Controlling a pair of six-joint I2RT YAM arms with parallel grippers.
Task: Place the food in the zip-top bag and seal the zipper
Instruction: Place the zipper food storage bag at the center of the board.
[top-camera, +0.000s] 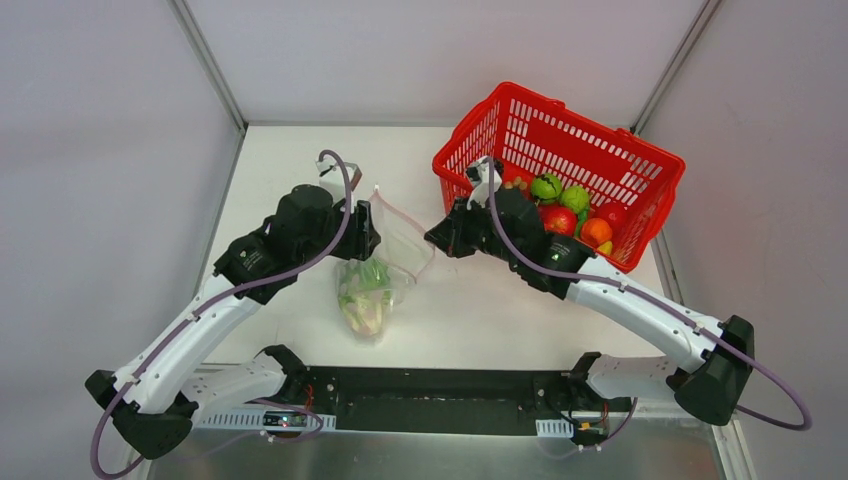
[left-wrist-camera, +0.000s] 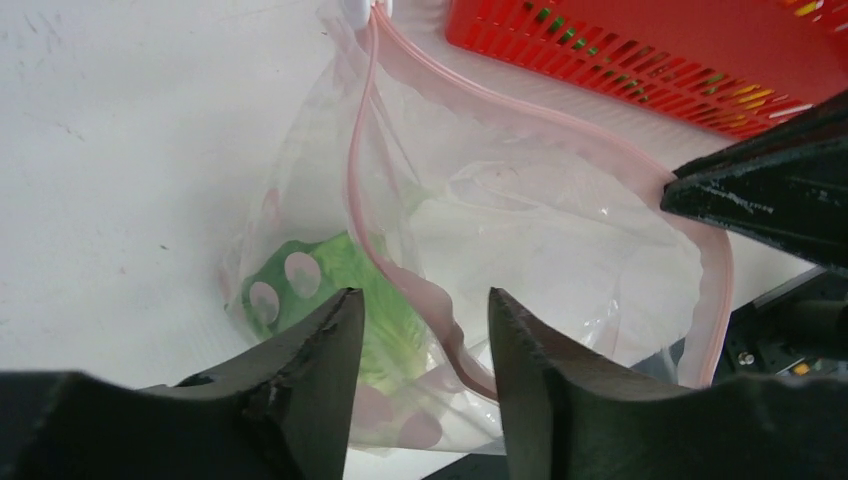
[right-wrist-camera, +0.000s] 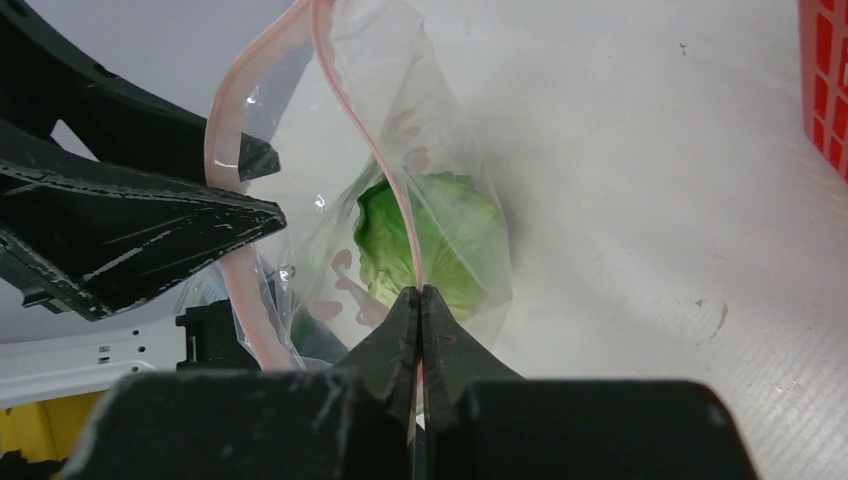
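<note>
The clear zip-top bag (top-camera: 400, 235) stands between my two grippers with its mouth open and up. Green lettuce (top-camera: 365, 290) lies in its bottom, and it also shows in the left wrist view (left-wrist-camera: 385, 335) and the right wrist view (right-wrist-camera: 445, 235). My left gripper (top-camera: 368, 235) is open; the red-pink zipper (left-wrist-camera: 560, 115) runs between its jaws (left-wrist-camera: 420, 300). My right gripper (top-camera: 432, 240) is shut on the opposite side of the zipper strip (right-wrist-camera: 222, 140), at the rim (right-wrist-camera: 420, 297). More toy food, a green fruit (top-camera: 546, 186), a red one (top-camera: 558, 220) and an orange one (top-camera: 596, 232), lies in the basket.
The red mesh basket (top-camera: 470, 140) stands at the back right, just behind my right arm; it also shows in the left wrist view (left-wrist-camera: 640, 40). White walls close in the table on the left, right and back.
</note>
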